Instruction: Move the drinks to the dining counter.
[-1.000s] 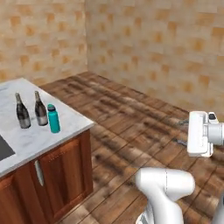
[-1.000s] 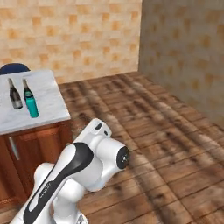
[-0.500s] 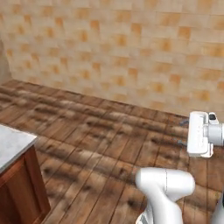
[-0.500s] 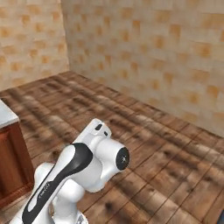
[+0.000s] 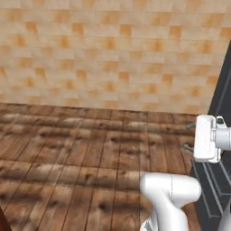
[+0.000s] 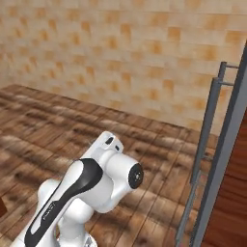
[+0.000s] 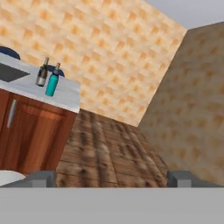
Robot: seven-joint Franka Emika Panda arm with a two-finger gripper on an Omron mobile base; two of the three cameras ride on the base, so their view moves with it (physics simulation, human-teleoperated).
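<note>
We saw a teal bottle and two dark wine bottles standing near the corner of the marble counter beside its sink. Our pincer stood apart, empty. We judged three delivered; the yellow one remained.

Far left, the teal bottle stands near two dark wine bottles on the marble dining counter, above wooden cabinets.

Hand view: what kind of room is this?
Probably a kitchen. A marble counter on wooden cabinets has a dark inset sink, with bottles standing on top. Tan tiled walls and a wood floor surround it.
</note>
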